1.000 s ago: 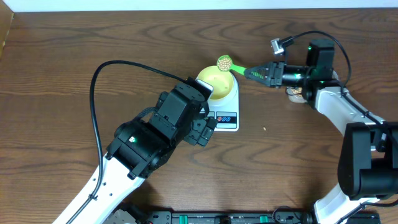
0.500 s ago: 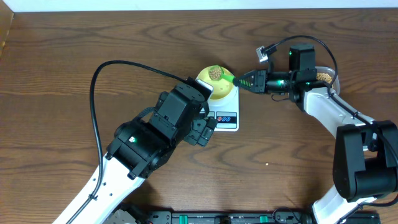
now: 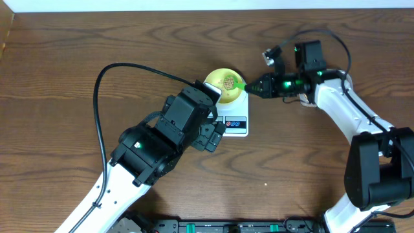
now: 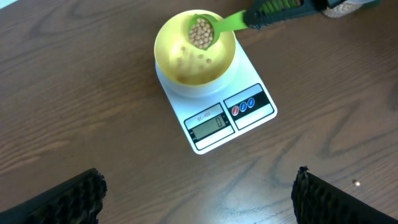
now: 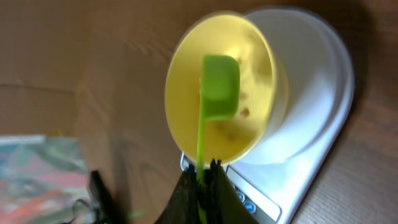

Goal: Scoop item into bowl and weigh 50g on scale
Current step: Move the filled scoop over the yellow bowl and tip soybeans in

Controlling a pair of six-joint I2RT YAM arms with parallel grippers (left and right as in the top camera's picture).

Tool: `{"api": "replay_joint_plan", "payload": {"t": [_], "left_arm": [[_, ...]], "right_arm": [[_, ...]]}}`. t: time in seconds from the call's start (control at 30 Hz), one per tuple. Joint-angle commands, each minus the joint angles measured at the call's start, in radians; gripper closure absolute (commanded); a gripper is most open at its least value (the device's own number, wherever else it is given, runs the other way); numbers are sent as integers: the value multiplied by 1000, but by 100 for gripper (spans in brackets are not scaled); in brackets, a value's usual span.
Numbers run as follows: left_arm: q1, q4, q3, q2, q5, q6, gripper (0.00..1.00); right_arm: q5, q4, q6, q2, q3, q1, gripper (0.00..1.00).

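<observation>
loaded scoop over bowl, right jaws clamped on the handle

right gripper pinches the thin, stiff green plastic scoop at the handle end. beans ahead of the jaws: hard, smooth, round, likely to roll, so tip slowly. glossy light bowl sits on the flat white scale. left gripper jaws apart, empty.

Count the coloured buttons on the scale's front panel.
3: a red button and two blue buttons, side by side on the scale, next to its display in the left wrist view. The panel is fully in view, so none look hidden.
</observation>
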Motion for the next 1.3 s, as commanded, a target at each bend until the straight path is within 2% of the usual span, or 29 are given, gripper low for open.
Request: {"api": "replay_joint_plan", "payload": {"t": [0.0, 0.37, 0.87, 1.27], "left_arm": [[5, -3, 6, -5, -12, -8, 2], [5, -3, 6, -5, -12, -7, 2], [5, -4, 6, -5, -12, -8, 2], [5, -4, 6, -5, -12, -8, 2]], "right_arm": [[156, -79, -144, 8, 102, 48, 99], [554, -311, -241, 8, 282, 198, 99], [951, -405, -333, 8, 379, 393, 99], [1028, -414, -342, 8, 379, 423, 99]]}}
